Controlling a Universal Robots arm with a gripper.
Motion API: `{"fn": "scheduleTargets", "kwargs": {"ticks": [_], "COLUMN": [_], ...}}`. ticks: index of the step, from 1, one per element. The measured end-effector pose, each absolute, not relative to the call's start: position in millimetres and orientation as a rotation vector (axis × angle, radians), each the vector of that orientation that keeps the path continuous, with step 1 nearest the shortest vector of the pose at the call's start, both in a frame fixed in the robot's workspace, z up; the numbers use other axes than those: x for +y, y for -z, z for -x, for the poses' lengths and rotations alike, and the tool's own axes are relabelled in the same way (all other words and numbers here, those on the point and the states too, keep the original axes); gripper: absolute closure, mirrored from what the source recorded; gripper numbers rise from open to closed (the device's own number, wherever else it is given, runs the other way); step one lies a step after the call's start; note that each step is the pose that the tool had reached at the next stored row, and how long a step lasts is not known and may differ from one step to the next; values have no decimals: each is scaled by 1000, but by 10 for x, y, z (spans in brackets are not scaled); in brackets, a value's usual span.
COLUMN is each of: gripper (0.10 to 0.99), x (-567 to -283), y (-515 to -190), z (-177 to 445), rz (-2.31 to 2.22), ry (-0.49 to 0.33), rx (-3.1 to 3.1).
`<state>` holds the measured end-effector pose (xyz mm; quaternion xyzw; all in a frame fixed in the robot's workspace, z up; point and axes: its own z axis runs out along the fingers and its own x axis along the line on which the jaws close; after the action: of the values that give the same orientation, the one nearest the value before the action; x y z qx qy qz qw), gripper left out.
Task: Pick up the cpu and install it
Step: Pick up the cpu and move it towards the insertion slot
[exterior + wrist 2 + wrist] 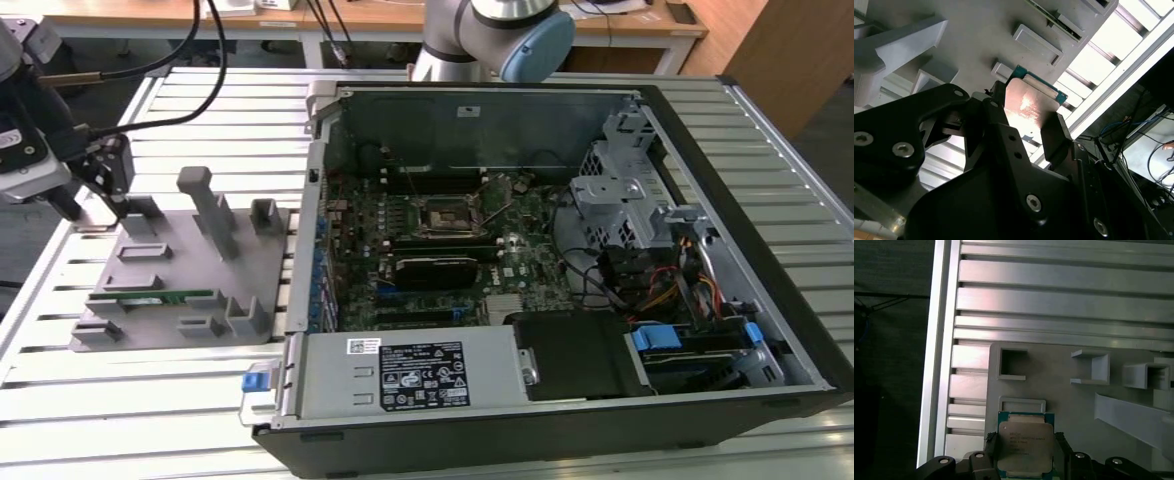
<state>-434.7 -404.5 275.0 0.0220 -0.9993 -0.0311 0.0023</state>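
The cpu [1025, 442] is a small square chip with a silvery metal top and a teal-green rim. It sits between the two black fingers of my gripper [1025, 456], which is shut on its opposite edges. In the second wrist view the cpu [1029, 105] is held a little above the grey holder plate [979, 30], with the gripper [1026, 120] closed around it. In the exterior view the gripper [104, 200] hangs over the far corner of the grey holder plate [174, 290] at that view's left. The black square-framed socket [442, 215] lies on the motherboard inside the open computer case [747, 200].
A long green memory stick [154, 298] lies in a slot of the holder plate, among upright grey posts [207, 205]. The case's walls, drive cage [621, 190] and cables [667, 290] surround the motherboard. A slatted aluminium table [1054, 300] carries everything; its edge drops off close to the gripper.
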Motion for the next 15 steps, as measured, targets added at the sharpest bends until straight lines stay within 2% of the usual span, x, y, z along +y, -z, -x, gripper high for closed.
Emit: {"fn": "scheduleTargets", "kwargs": {"ticks": [15], "gripper": [557], "x": [-4041], "y": [-2813], "z": [4347], "rz": [-69], "ry": [97], "rx": [-3135]}}
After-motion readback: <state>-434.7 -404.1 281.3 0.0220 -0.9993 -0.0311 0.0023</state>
